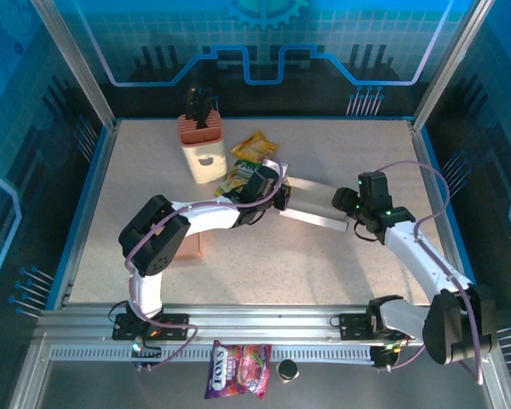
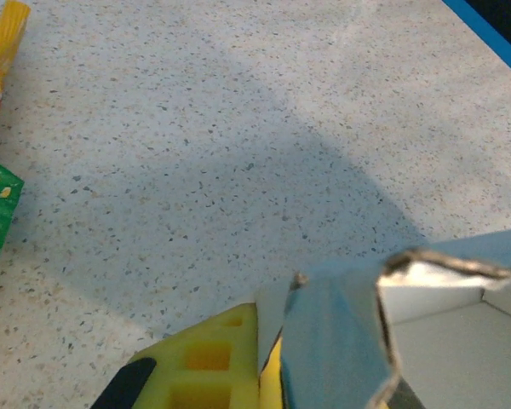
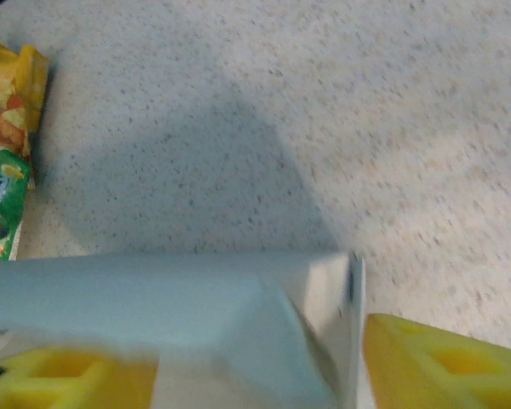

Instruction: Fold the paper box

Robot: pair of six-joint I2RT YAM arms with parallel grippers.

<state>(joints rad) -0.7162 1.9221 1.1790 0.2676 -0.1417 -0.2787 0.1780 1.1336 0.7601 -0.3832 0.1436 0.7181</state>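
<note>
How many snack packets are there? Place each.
3. A yellow packet beside the cream container, a green packet just nearer, by the left arm, and a purple Fox's packet outside the near rail. The arms could hide others.

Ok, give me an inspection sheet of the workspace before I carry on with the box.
Surface: speckled beige table, nothing spilled that I can see.
Job's things: paper box lies mid-table between the arms, not yet fully folded.
Clutter: utensil holder and snack packets at the far side; candy bag and a small black round item in front of the rail.
End effectors: left end effector shut on the box's left end; right end effector open, fingers straddling its right end.
Cables: cables loop along both arms, none across the box.
Surroundings: blue enclosure panels on an aluminium frame; nothing else seen.
</note>
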